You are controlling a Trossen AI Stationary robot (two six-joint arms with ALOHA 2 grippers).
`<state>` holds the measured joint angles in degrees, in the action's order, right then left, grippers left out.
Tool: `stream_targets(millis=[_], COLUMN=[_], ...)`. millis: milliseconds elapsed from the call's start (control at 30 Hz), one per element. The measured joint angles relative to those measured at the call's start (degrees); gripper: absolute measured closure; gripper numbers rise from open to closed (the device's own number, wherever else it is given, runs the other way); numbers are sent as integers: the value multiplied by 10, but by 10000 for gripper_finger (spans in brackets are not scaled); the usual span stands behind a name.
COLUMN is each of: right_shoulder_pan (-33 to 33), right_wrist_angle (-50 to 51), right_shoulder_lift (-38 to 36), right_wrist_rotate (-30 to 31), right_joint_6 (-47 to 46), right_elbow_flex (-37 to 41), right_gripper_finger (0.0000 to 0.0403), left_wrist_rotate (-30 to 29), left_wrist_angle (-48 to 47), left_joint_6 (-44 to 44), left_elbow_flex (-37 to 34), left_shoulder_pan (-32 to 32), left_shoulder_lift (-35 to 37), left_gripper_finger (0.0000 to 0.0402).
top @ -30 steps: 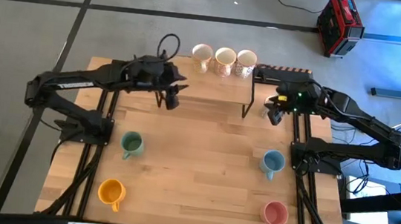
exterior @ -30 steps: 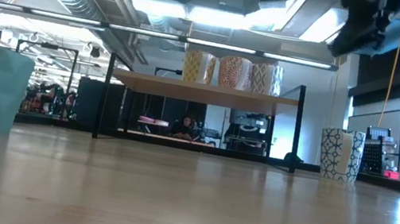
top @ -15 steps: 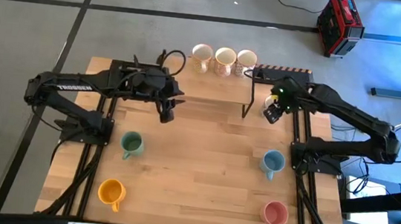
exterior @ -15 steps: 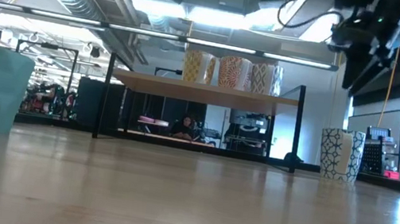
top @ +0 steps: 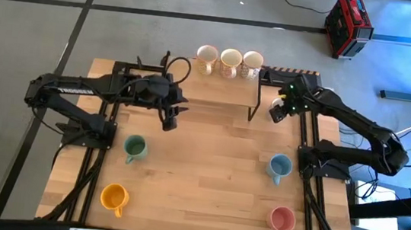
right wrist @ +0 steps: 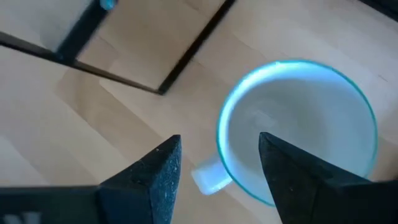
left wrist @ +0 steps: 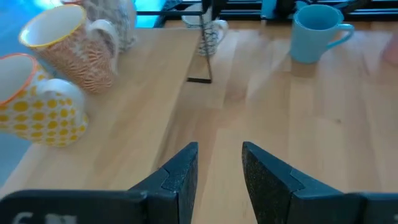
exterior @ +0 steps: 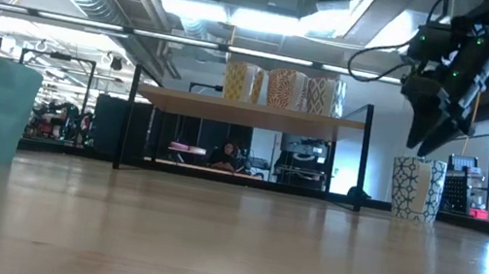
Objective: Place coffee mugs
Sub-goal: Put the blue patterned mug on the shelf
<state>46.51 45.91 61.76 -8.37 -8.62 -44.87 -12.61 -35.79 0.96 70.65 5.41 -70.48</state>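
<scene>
Three cream patterned mugs (top: pixel 230 60) stand on top of a black-framed wooden shelf (top: pixel 216 89) at the table's far side. A fourth white mug with a blue pattern (exterior: pixel 415 189) stands on the table to the right of the shelf. My right gripper (right wrist: pixel 219 140) hovers open above it, fingers pointing down over its rim (right wrist: pixel 295 127) and handle (right wrist: pixel 208 177). The green mug (top: pixel 135 149), orange mug (top: pixel 114 196), light blue mug (top: pixel 279 167) and pink mug (top: pixel 281 219) stand on the table. My left gripper (top: pixel 171 117) is open, just in front of the shelf.
The shelf's black legs (right wrist: pixel 193 50) stand close to the white mug. The shelf top has free room left of the three mugs. The table's middle (top: pixel 208 161) is bare wood between the coloured mugs. A red case (top: pixel 348 24) lies on the floor beyond the table.
My right gripper has come down from high above toward the white patterned mug beside the shelf, tipping its fingers downward. My left gripper has drifted a little toward the table's near edge, away from the shelf. No mug has moved.
</scene>
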Motion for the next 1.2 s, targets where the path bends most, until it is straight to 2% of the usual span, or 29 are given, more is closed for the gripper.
stream_targets(millis=[400, 700, 933, 1200], right_shoulder_pan=[0, 0, 0, -1], right_wrist_angle=[-30, -43, -43, -23], right_shoulder_lift=[0, 0, 0, -10], right_wrist_rotate=[38, 39, 44, 47], right_joint_6=[14, 16, 43, 46], right_elbow_flex=[29, 58, 58, 50], right_gripper_finger=[209, 282, 385, 396], left_wrist_rotate=[-8, -19, -19, -19], left_wrist_angle=[0, 0, 0, 0], left_joint_6=[-6, -5, -4, -5], left_elbow_flex=[0, 0, 0, 0], left_shoulder_pan=[0, 0, 1, 1], left_shoulder_lift=[0, 0, 0, 0], left_gripper_finger=[282, 282, 282, 282])
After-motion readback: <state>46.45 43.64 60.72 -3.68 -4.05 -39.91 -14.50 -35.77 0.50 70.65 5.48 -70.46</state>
